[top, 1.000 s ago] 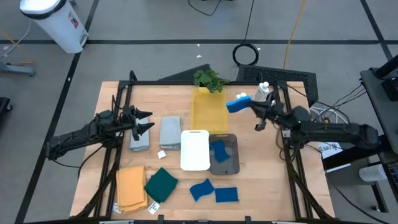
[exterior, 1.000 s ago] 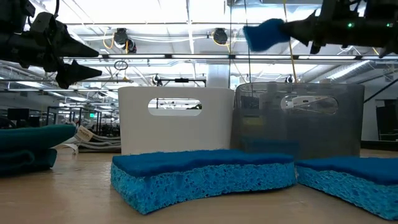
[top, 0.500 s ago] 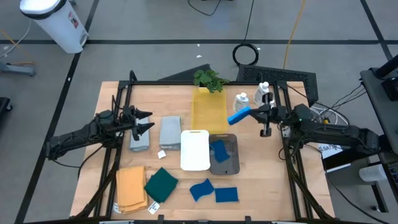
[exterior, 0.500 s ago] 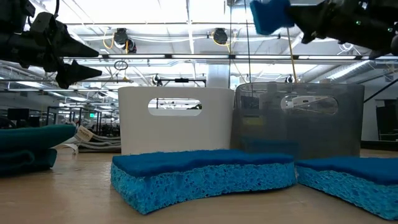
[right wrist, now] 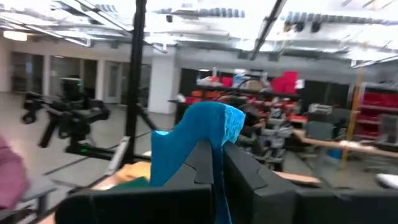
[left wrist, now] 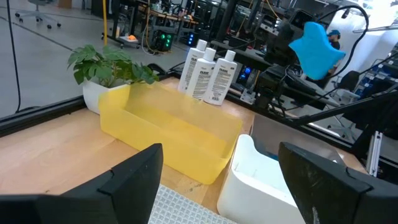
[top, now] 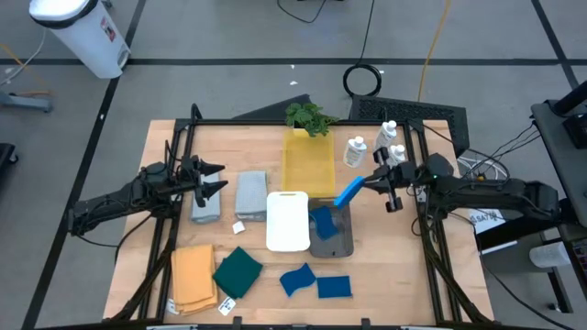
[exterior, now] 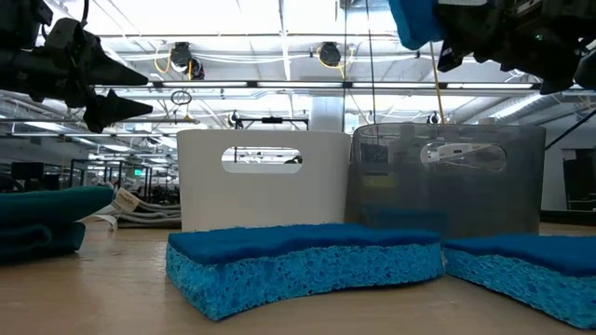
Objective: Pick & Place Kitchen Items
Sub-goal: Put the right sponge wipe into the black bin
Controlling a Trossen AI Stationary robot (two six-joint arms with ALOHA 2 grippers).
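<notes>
My right gripper [top: 365, 183] was clamped tight on a blue sponge [top: 349, 193], held in the air above the grey bin [top: 341, 246], at its far right corner; in the right wrist view the sponge [right wrist: 199, 146] stuck up between my two fingers. From table height it hung high over the grey bin [exterior: 447, 181]. A second blue sponge [top: 322, 221] lay inside that bin. Two more blue sponges [top: 316, 281] sat on the tabletop [top: 385, 266] near the front edge, just beside each other. My left gripper [top: 213, 180] hovered with jaws wide, holding nothing, over the far end of the grey cloth [top: 205, 206], which was next to a second folded grey cloth [top: 251, 195]. The orange-tan cloth [top: 193, 278] and dark green cloth [top: 238, 271] lay at the front left, touching. The white bin [top: 288, 221] stood against the grey bin's left side, the yellow bin [top: 307, 163] behind it, and the plant [top: 309, 117] at the yellow bin's far end. Three white bottles [top: 387, 142] stood upright and close together on the far right of the tabletop, behind my right gripper.
</notes>
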